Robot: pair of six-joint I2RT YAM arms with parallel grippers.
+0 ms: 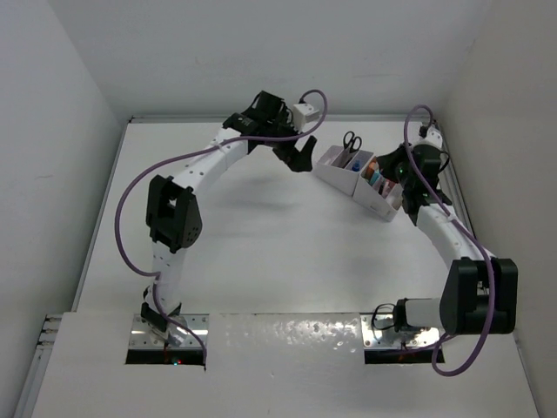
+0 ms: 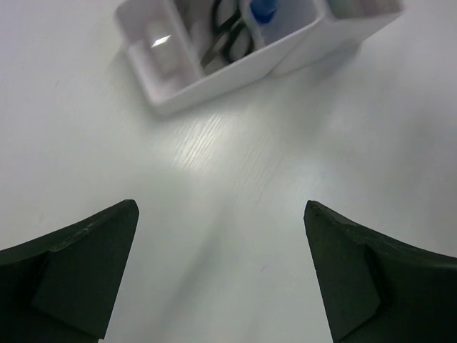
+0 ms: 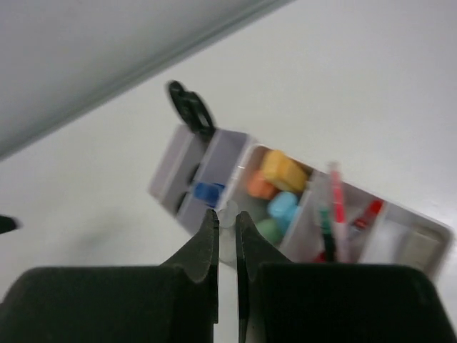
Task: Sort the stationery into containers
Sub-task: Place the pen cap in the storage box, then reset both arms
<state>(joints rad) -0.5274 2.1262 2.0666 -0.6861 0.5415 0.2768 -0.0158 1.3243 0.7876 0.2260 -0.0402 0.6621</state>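
Left wrist view: left gripper (image 2: 220,207) wide open, empty; right wrist view: right gripper (image 3: 226,214) nearly closed, holding a thin whitish item.

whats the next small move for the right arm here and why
Probably open the right gripper to release its item into the organiser. Its jaws are nearly closed with a thin whitish item between them, the scissors, erasers and red pens already sit in compartments, and no loose stationery shows on the table.
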